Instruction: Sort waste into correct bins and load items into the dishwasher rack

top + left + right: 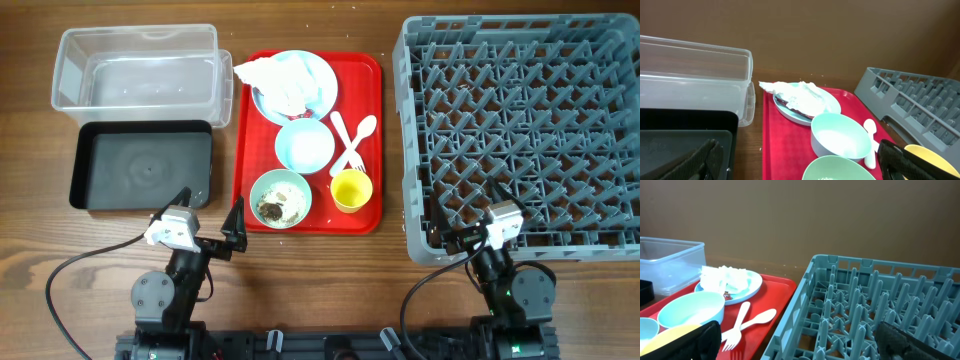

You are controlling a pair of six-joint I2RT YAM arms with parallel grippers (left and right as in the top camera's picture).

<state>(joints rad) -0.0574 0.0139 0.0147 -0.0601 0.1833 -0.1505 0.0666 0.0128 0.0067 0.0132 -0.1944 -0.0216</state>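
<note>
On the red tray [365,75] a crumpled white napkin [275,78] lies on the pale blue plate [322,75]. Below it stand the pale blue bowl [304,146], the pale green bowl [281,198] with food scraps, the yellow cup [351,190], and the white fork [343,140] and spoon [362,135]. The clear tub [137,66] and black tray [141,166] are at the left. The grey rack [520,130] is at the right. My left gripper [207,221] is open near the tray's front left corner. My right gripper [462,213] is open over the rack's front edge.
The left wrist view shows the tub [695,75], napkin [800,92], blue bowl [840,135] and green bowl [837,170] ahead. The right wrist view shows the fork [737,325], spoon [760,317] and rack pegs [865,305]. Bare wood lies along the table front.
</note>
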